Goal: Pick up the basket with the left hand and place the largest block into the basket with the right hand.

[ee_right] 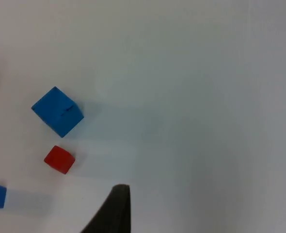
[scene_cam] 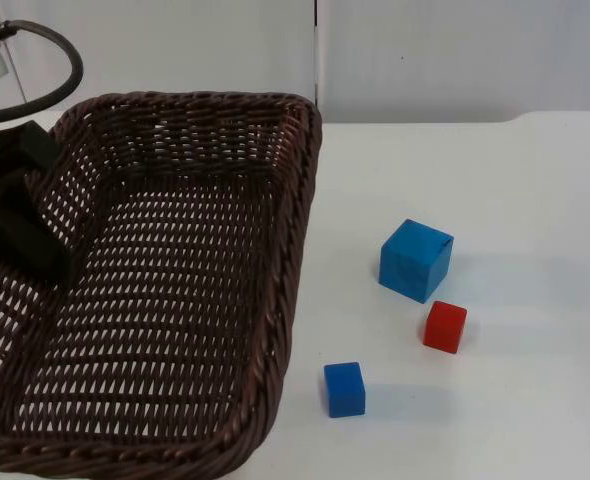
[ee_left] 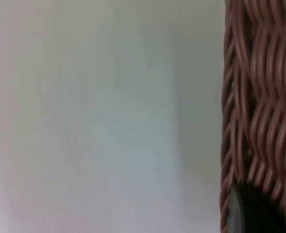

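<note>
Basket (scene_cam: 175,300): dark brown wicker, open weave, left half of frame. Large block (scene_cam: 416,260): bright blue, right of centre. Small block (scene_cam: 445,327): red, below it. Smaller block (scene_cam: 344,389): blue, lower centre. Surface (scene_cam: 515,180): white. Partition wall (scene_cam: 455,50): pale grey.

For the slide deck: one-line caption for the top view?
Left hand at the wicker basket; large blue block, red block, small blue block wait on the table.

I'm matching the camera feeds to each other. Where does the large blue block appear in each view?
Top view: the large blue block sits on the white table, right of the basket.
Left wrist view: not in it; there is basket weave.
Right wrist view: the block lies on the table.
Shared landmark: the red block beside it.
</note>
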